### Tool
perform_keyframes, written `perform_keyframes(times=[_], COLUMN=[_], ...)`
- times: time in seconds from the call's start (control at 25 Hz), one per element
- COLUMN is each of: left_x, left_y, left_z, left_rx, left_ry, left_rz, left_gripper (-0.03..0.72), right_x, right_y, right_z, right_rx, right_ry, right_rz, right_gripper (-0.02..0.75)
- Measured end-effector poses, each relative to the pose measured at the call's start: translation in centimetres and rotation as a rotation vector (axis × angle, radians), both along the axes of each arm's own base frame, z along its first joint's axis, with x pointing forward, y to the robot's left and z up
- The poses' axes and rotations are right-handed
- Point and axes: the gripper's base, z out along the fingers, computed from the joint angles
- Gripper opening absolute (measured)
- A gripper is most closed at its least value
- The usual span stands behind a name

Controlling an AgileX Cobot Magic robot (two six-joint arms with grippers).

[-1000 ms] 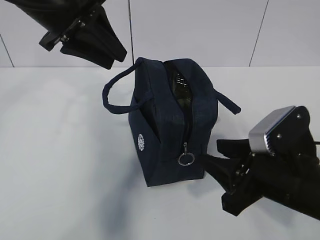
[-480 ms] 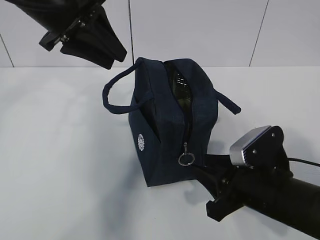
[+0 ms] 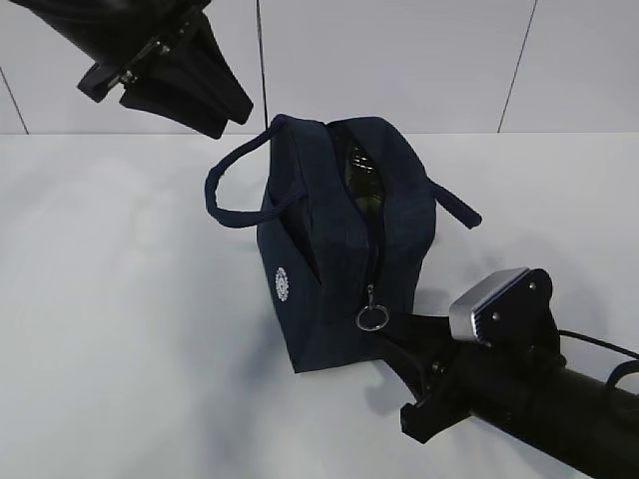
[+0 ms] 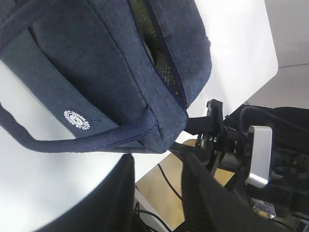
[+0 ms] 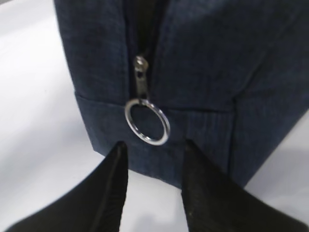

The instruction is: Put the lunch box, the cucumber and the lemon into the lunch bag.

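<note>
Nearest the exterior camera, at the lower right of the white counter (image 3: 120, 329), the right end effector (image 3: 394, 339) is seen lying low, its black fingers aimed at the near end of the lunch bag (image 3: 339, 249). From the right wrist view, the two fingertips (image 5: 118, 169) are shown spread apart, released, with nothing gripped; the metal ring pull (image 5: 147, 121) hangs just above the gap between them, apart from both tips. The ring is attached to the zipper slider (image 5: 140, 77) at the bottom of the zipper run on the bag's end face.

Behind this, the lunch bag is stood upright near the middle of the counter. Its top zipper is opened, and something dark and glossy is glimpsed inside, though it cannot be identified. A small white round emblem (image 3: 283, 282) is carried on the bag's left side, and one loop handle (image 3: 225, 190) is arched out to the left.

Farthest back, at the upper left, the left end effector (image 3: 225, 115) is held in the air above the counter, clear of the bag. Its fingers (image 4: 207, 198) are shown parted in the left wrist view, holding nothing.
</note>
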Motion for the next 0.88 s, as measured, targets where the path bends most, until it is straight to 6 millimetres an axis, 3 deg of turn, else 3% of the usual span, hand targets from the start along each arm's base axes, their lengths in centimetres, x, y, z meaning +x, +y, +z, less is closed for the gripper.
perform_keyframes(times=[0.24, 0.88], left_x=[0.0, 0.0], left_y=[0.0, 0.0], left_z=[0.0, 0.0], left_rx=[0.005, 0.007], left_ry=[-0.002, -0.002], left_rz=[0.0, 0.0], left_gripper=[0.237, 0.237], right_x=[0.1, 1.2], right_y=[-0.2, 0.5], right_z=[-0.6, -0.1], right_rx=[-0.017, 0.0], right_ry=[0.015, -0.033], right_rz=[-0.018, -0.013], right_gripper=[0.286, 0.283])
